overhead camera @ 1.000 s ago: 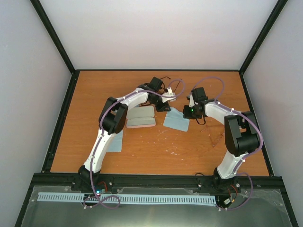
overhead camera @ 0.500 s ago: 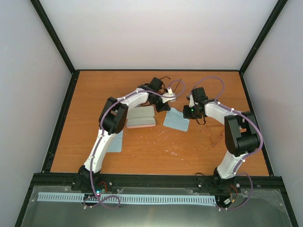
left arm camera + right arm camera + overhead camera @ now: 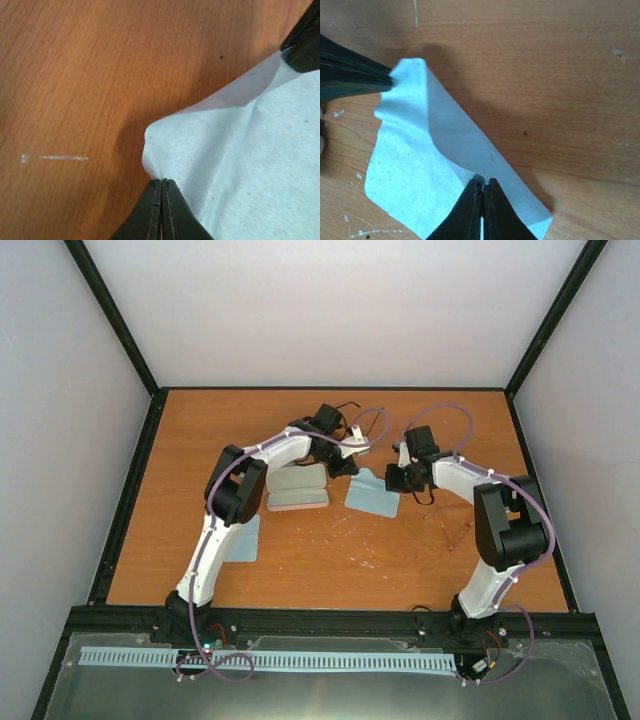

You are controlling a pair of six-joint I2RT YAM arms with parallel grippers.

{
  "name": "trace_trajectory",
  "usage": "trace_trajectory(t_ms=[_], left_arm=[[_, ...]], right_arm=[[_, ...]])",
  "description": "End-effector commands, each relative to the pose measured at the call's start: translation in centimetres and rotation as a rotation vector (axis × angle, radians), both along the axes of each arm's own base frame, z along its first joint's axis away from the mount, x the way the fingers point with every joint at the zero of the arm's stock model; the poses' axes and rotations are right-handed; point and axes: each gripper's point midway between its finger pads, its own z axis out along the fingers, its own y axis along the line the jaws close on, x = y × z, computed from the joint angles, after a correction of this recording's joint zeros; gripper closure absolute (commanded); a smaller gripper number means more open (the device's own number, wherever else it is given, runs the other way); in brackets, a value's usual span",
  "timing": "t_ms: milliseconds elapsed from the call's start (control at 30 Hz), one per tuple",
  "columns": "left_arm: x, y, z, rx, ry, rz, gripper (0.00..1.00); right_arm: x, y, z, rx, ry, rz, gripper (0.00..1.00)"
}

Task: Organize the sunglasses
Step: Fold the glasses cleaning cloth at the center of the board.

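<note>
A light-blue cloth (image 3: 372,497) lies on the table between my two grippers. My left gripper (image 3: 161,181) is shut on one raised corner of the cloth (image 3: 240,160). My right gripper (image 3: 482,183) is shut on the cloth's (image 3: 405,165) opposite edge, which folds up off the wood. In the right wrist view the left gripper's fingers (image 3: 350,75) pinch the far corner. From above, the left gripper (image 3: 350,468) and the right gripper (image 3: 392,480) stand close together over the cloth. A thin, pale reddish pair of sunglasses (image 3: 452,528) lies under the right arm, away from both grippers.
A pink and grey oblong case (image 3: 298,487) lies just left of the cloth, beside the left arm. A second light-blue cloth (image 3: 243,538) lies partly under the left arm, nearer the front. White scuffs mark the wooden table (image 3: 330,560).
The left gripper has shut on the cloth's corner. The right gripper stays shut on the other edge and has shifted slightly left.
</note>
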Motion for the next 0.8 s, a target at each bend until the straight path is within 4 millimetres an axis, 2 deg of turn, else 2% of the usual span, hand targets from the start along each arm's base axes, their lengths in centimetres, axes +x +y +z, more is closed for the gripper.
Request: trace_trajectory(t_ms=[0,233,500,767], left_arm=[[-0.6,-0.7,4.1,-0.065,-0.039,-0.004,0.99],[-2.2,-0.6,4.6,-0.077,-0.021,-0.003,0.99],[-4.7,-1.2,4.1,-0.07,-0.001,-0.028,0.99],[-5.8,-0.2,3.9,-0.046,-0.013,-0.027,0.99]], right_arm=[[-0.4,0.0,0.8,0.02,-0.025,0.008,0.97],[-1.1,-0.4,0.6,0.011,-0.021,0.001,0.97],[-2.3,-0.6,0.3,0.011,-0.008,0.002,0.97],[-3.6,-0.8,-0.6,0.012,0.017,0.0,0.97]])
